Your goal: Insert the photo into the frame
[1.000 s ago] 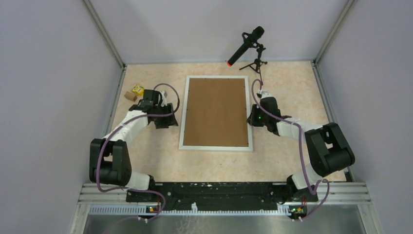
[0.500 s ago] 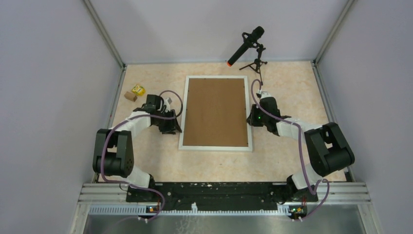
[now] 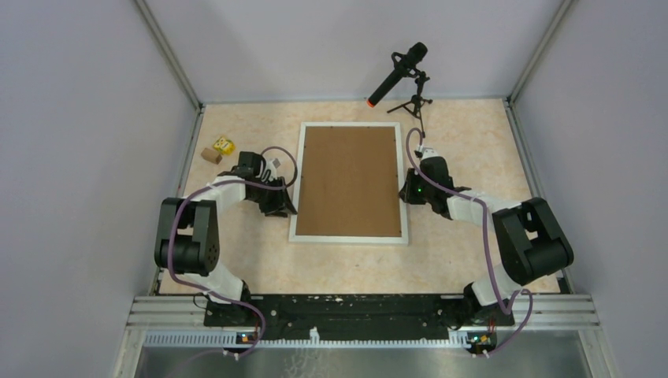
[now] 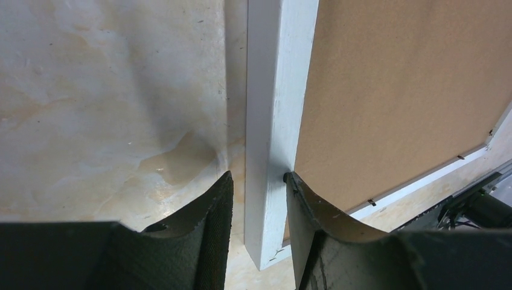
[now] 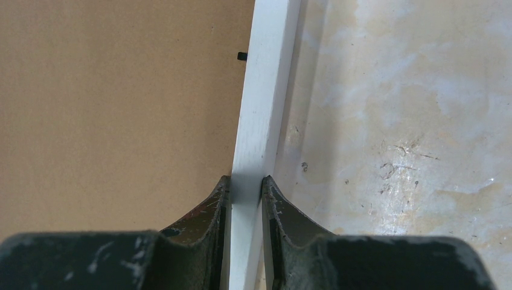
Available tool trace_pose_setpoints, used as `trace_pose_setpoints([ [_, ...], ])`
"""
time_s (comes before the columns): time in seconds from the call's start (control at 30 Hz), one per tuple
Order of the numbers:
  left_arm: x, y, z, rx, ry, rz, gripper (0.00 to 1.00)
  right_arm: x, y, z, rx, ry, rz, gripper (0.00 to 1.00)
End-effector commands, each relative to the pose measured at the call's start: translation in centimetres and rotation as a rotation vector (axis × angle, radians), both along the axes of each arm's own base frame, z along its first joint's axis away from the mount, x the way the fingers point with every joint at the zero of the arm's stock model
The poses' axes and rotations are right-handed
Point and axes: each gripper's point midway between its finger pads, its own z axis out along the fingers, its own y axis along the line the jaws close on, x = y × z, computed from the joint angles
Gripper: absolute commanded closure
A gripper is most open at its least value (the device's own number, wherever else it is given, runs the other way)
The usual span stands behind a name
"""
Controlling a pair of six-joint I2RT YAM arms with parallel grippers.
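Observation:
The frame (image 3: 297,189) of thin white moulding lies flat mid-table, filled by the brown backing board (image 3: 350,181). The photo is not in view. My left gripper (image 3: 287,206) straddles the frame's left rail (image 4: 275,90) near its near corner. In the left wrist view the gripper (image 4: 256,181) is open: one finger touches the rail's inner side at the board (image 4: 392,90), the other stands a little off its outer side. My right gripper (image 3: 406,193) is shut on the right rail (image 5: 265,90). In the right wrist view the gripper (image 5: 246,184) has both fingers pressed on the rail, beside the board (image 5: 121,109).
A microphone (image 3: 398,72) on a small tripod (image 3: 415,102) stands just beyond the frame's far right corner. A yellow block (image 3: 223,145) and a brown block (image 3: 210,155) lie at the far left by the wall. Enclosure walls bound the table.
My left gripper has moved right and nearer, and down onto the frame's left rail. The right gripper and the frame have not moved.

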Motion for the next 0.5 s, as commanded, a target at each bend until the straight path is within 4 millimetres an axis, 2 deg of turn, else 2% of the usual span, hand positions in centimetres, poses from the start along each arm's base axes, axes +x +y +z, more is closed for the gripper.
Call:
trace_pose_setpoints([
  [0.0,0.5,-0.3,-0.8,0.001,-0.002,-0.016,0.57,-6.1,-0.1,-5.3,-0.075,0.248,0.098,1.0],
  [0.2,-0.1,-0.4,-1.5,0.027,0.021,-0.017,0.57,-6.0,-0.1,-5.3,-0.074,0.248,0.099,1.0],
  [0.47,-0.9,-1.3,-3.7,0.11,0.083,0.006,0.54,-6.1,-0.1,-5.5,-0.076,0.253,0.099,1.0],
])
